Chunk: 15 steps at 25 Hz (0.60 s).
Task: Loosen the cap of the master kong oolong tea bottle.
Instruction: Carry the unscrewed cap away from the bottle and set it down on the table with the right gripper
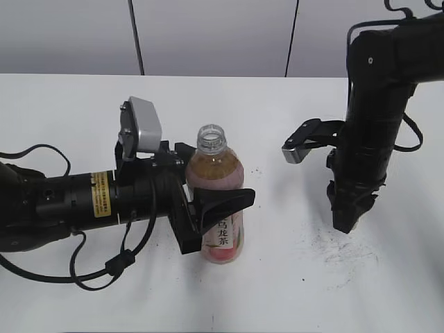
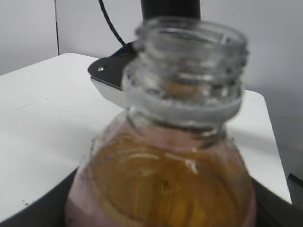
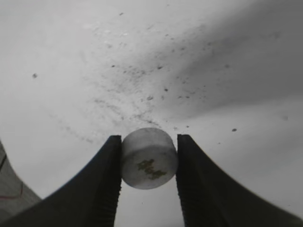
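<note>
From my remote station I see the left gripper (image 1: 208,208) clamped around the body of the tea bottle (image 1: 216,191), which stands upright on the white table (image 1: 69,291) with its threaded neck open and bare. The cap (image 3: 148,158) is off the bottle, pinched by its sides between the two dark fingers (image 3: 105,189) of the right gripper (image 3: 148,179). That gripper points down close above a scuffed, speckled patch of table, well apart to the right of the bottle.
</note>
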### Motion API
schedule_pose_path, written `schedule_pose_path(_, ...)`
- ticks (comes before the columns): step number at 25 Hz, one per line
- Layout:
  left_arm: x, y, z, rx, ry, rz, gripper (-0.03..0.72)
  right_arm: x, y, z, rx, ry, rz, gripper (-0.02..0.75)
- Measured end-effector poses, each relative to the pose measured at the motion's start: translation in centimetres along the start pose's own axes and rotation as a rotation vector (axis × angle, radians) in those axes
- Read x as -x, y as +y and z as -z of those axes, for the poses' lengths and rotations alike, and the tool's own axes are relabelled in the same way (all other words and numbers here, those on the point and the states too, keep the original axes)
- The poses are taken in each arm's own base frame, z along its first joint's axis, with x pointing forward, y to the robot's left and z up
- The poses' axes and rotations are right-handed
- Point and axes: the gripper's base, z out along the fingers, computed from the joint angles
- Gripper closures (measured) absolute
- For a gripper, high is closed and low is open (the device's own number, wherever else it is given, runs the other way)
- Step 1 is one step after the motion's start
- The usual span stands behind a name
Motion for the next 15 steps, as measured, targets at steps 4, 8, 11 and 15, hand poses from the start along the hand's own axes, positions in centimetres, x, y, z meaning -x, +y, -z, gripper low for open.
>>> schedule_pose_path(4, 0.01, 0.09, 0.0, 0.01, -0.002, 0.006, 0.244, -0.01, -0.2, -0.52, -0.034, -0.023, -0.123, 0.454)
schedule_pose_path(8, 0.03, 0.13, 0.0, 0.015, -0.004, 0.009, 0.244, 0.04, -0.26, -0.57, -0.038, -0.035, -0.177, 0.426)
schedule_pose_path(11, 0.03, 0.14, 0.0, 0.016, -0.003, 0.009, 0.244, 0.21, -0.08, -0.57, -0.015, -0.053, -0.217, 0.414)
schedule_pose_path(15, 0.03, 0.15, 0.0, 0.017, -0.003, 0.01, 0.244, 0.58, 0.31, -0.54, 0.034, -0.089, -0.261, 0.332)
